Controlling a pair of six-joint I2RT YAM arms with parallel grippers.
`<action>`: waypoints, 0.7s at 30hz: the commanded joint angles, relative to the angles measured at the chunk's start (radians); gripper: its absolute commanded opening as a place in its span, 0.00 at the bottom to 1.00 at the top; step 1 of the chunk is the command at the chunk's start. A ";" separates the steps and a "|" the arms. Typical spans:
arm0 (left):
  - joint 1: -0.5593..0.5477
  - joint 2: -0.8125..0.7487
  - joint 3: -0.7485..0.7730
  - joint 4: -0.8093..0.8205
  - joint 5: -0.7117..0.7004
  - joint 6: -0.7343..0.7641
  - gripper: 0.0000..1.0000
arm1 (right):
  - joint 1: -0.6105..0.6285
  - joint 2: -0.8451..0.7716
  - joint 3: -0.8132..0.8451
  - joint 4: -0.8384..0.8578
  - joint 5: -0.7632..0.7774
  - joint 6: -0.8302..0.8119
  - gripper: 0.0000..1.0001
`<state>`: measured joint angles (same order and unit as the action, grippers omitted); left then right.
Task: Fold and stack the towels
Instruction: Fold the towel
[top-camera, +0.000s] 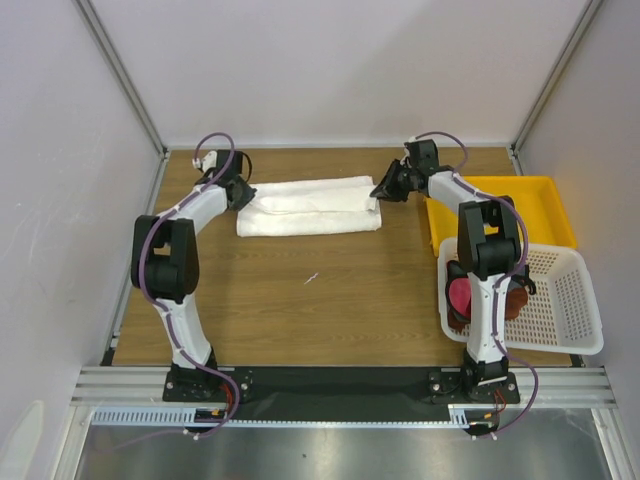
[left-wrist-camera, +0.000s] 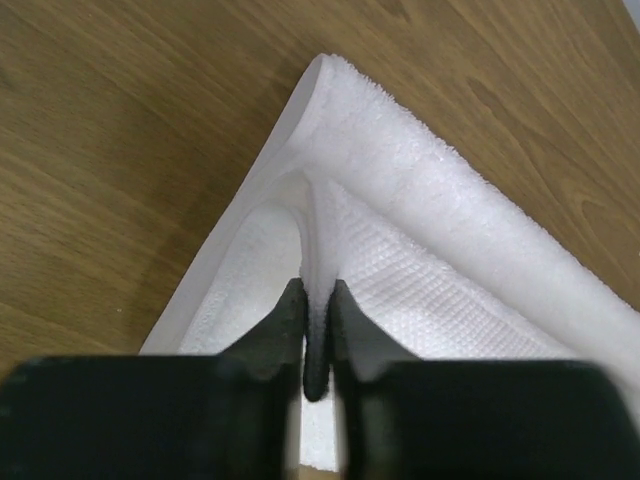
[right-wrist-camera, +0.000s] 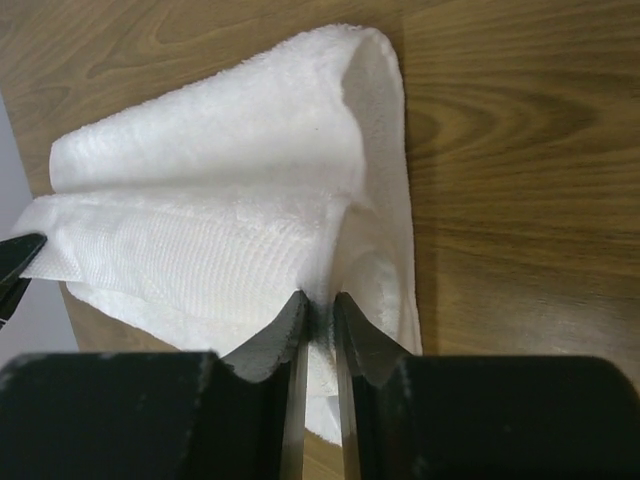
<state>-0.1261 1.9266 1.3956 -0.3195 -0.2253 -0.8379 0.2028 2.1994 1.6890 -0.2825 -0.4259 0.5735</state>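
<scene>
A large white towel (top-camera: 310, 207) lies folded into a long strip across the back of the table. My left gripper (top-camera: 243, 192) is at its left end, and the left wrist view shows the gripper (left-wrist-camera: 317, 295) pinched shut on a raised fold of the towel (left-wrist-camera: 430, 190). My right gripper (top-camera: 383, 190) is at the right end. In the right wrist view that gripper (right-wrist-camera: 320, 305) is likewise shut on a pleat of the towel (right-wrist-camera: 230, 150). A magenta-pink towel (top-camera: 460, 293) and a reddish-brown towel (top-camera: 518, 300) lie in the basket, partly hidden by the right arm.
The white perforated basket (top-camera: 570, 300) stands at the right front of the table. A yellow tray (top-camera: 540, 200) sits behind it. Grey walls with metal posts close in the back and both sides.
</scene>
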 joint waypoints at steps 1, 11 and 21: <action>0.014 0.000 0.046 0.029 -0.002 0.006 0.23 | -0.017 0.013 0.061 0.042 -0.027 0.019 0.21; 0.022 0.031 0.158 0.104 0.009 0.074 0.69 | -0.025 0.068 0.159 0.121 -0.106 0.097 0.51; 0.016 -0.119 0.041 0.028 0.013 0.063 0.84 | -0.031 -0.001 0.169 0.071 -0.025 0.094 0.63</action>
<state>-0.1101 1.9404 1.5570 -0.2668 -0.2062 -0.7586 0.1726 2.2749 1.8473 -0.1780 -0.5144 0.6960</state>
